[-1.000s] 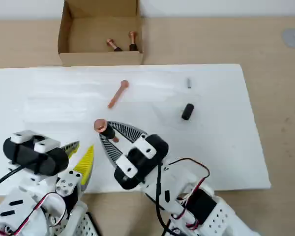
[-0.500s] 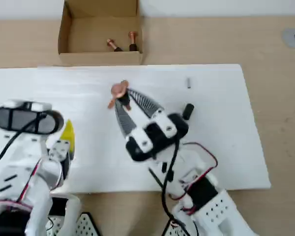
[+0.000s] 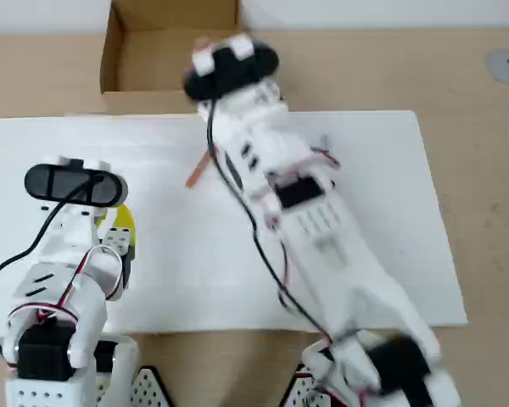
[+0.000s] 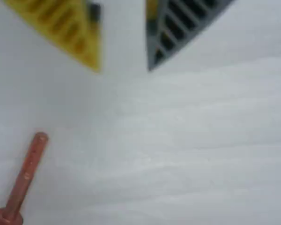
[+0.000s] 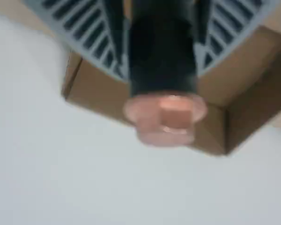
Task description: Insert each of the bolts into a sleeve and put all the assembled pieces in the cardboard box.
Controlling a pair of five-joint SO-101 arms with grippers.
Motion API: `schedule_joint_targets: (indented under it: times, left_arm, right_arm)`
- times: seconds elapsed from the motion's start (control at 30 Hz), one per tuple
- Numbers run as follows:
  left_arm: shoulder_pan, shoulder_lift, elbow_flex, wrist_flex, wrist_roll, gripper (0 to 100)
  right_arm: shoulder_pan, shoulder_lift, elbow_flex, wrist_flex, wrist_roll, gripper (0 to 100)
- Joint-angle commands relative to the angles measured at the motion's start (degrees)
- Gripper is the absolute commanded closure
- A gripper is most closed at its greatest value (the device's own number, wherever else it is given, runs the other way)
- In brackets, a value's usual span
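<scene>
Hovering parted and empty over the white sheet (image 4: 187,140), the left jaws sit nearest, with a loose bolt (image 4: 24,180) lying beside them. Farther out, the right jaws clamp the assembled piece (image 5: 163,70), its long axis along the jaws and its head over the cardboard box (image 5: 96,96).

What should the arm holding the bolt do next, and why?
Probably lower the piece into the brown cardboard box. The right gripper clamps the black sleeve with the copper bolt in it, and its wrist view faces the box's inner walls, so the piece seems already above the opening.
</scene>
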Motion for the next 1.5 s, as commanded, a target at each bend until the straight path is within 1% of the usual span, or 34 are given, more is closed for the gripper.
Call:
schedule_joint_targets:
  times: [0.0, 0.17, 0.4, 0.53, 0.67, 0.77, 0.87, 0.93, 1.0, 1.1, 1.17, 1.27, 1.47]
  left_arm:
    - [-0.8, 0.1, -0.1, -1.1, -0.4, 96]
    - [-0.8, 0.1, 0.1, -1.1, -0.4, 96]
    - [-0.8, 0.1, 2.7, -0.8, -0.5, 96]
    - [-0.9, 0.1, 2.6, -0.6, -0.5, 96]
    - [-0.9, 0.1, 2.6, -0.6, -0.5, 96]
    - [-0.9, 0.1, 2.7, -0.6, -0.5, 96]
    - [-0.9, 0.1, 2.7, -0.6, -0.5, 96]
    - [-0.9, 0.1, 2.7, -0.5, -0.4, 96]
    - [-0.9, 0.1, 2.7, -0.4, -0.4, 96]
    - [-0.8, 0.1, 2.5, 1.5, -0.1, 91]
    - [-0.8, 0.1, 2.6, 2.3, -0.1, 90]
    - [-0.8, 0.2, 2.5, 2.9, -0.1, 89]
    - [-0.8, 1.0, -0.4, 3.1, 0.8, 88]
  right_arm:
    - [2.9, 12.8, -17.1, -1.8, -4.1, 98.9]
    - [4.6, 29.8, -33.9, -1.7, -6.3, 98.9]
    - [5.4, 55.2, -59.1, -1.6, -6.2, 98.9]
    - [7.3, 69.3, -74.2, -1.0, -6.1, 98.9]
    - [8.0, 80.3, -89.0, 7.2, -6.1, 98.6]
    - [7.6, 86.5, -99.7, 15.1, -6.1, 98.6]
    - [6.8, 91.6, -108.2, 20.3, -6.0, 98.5]
    - [6.7, 94.5, -112.4, 22.7, -4.9, 97.4]
    - [6.7, 97.0, -115.7, 24.2, -3.3, 92.6]
    - [6.7, 99.5, -119.3, 27.2, -2.8, 84.2]
    - [6.7, 100.5, -121.6, 29.2, -2.8, 81.3]
    - [6.7, 101.2, -124.2, 31.3, -2.8, 79.7]
    - [7.1, 100.6, -124.6, 32.5, -2.8, 79.7]
